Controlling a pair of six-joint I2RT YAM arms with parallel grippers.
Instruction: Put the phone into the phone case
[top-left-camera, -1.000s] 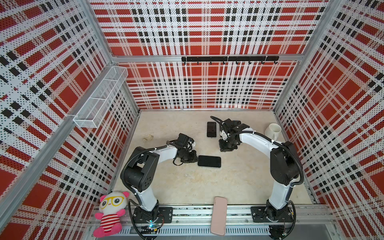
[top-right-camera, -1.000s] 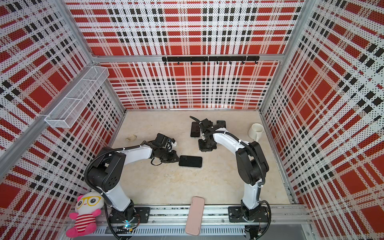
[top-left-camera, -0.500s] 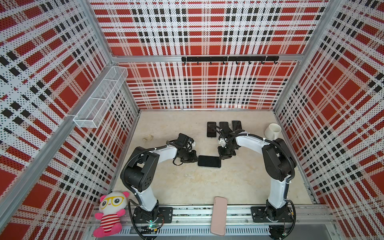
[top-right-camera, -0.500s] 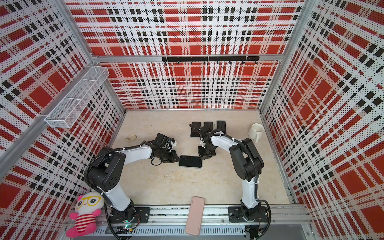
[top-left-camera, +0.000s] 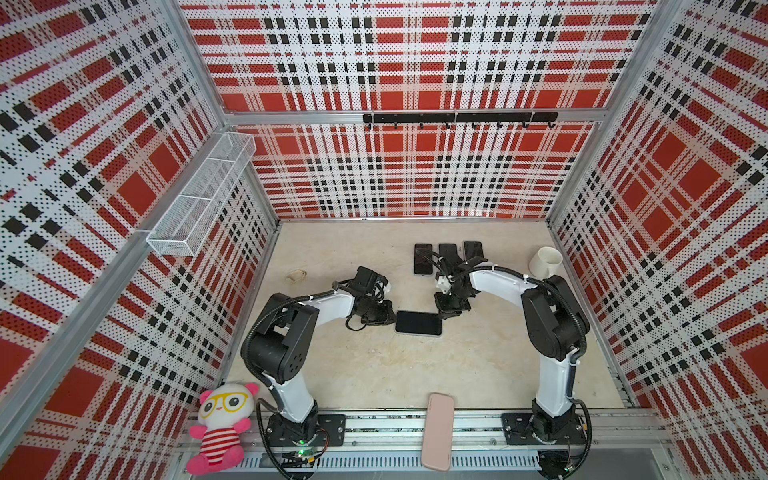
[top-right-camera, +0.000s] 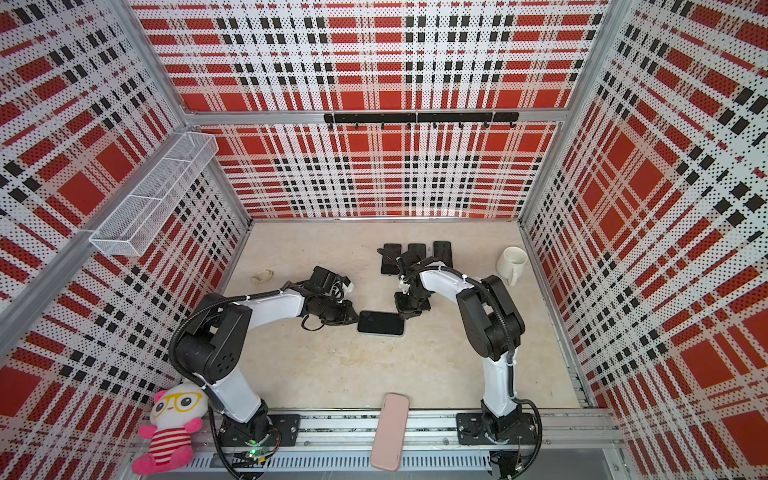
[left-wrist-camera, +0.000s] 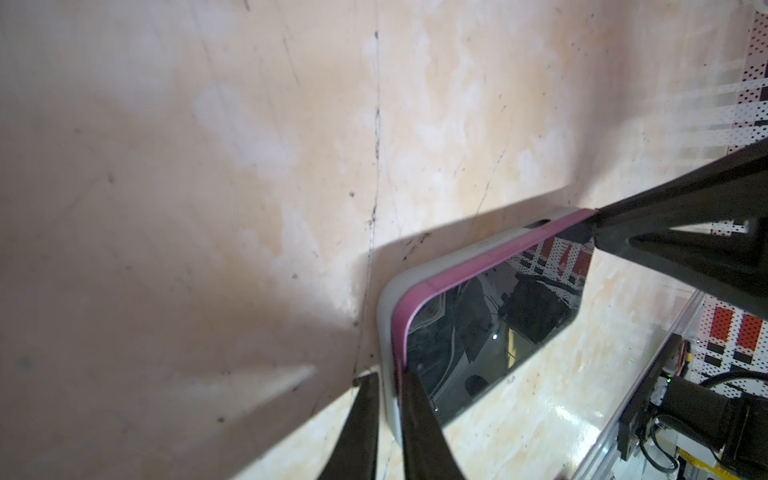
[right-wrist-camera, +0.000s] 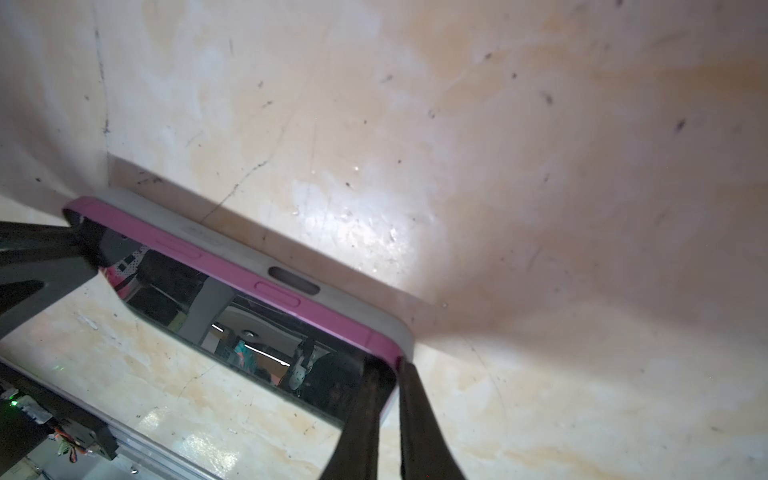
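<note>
The phone (top-left-camera: 418, 323) lies screen-up in the grey phone case (left-wrist-camera: 385, 316) at the middle of the surface (top-left-camera: 374, 365), its pink edge showing above the case's wall. The left jaws, nearly together, pinch the case's wall at one short end. The right jaws, equally narrow, pinch a corner at the opposite end. Three dark phones (top-left-camera: 448, 250) lie behind.
</note>
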